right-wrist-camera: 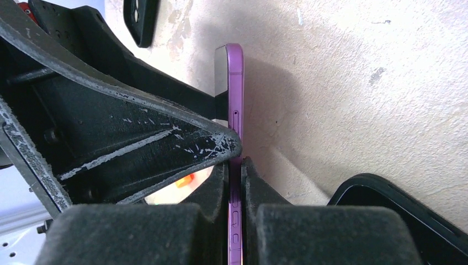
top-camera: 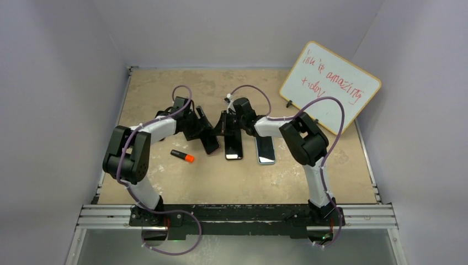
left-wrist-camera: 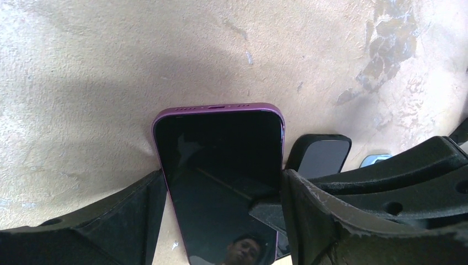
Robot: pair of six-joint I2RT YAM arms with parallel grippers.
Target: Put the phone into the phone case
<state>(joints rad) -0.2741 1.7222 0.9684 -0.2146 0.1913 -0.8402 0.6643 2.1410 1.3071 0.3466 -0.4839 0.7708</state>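
A purple phone (left-wrist-camera: 221, 165) with a dark screen is held just above the table. My left gripper (left-wrist-camera: 223, 182) is shut across its two long edges. My right gripper (right-wrist-camera: 236, 182) is shut on its front and back faces; there the phone (right-wrist-camera: 235, 83) shows edge-on. In the top view both grippers, left (top-camera: 205, 128) and right (top-camera: 223, 128), meet at mid-table and hide most of the phone. A black phone lies screen up just beside them, also in the left wrist view (left-wrist-camera: 320, 157) and the right wrist view (right-wrist-camera: 386, 210).
A black case (top-camera: 209, 144) with a camera cutout (right-wrist-camera: 141, 19) lies left of the black phone. A blue-edged phone (top-camera: 265, 149) lies to the right. An orange-capped marker (top-camera: 182, 156) is on the left. A whiteboard (top-camera: 330, 85) leans at the back right.
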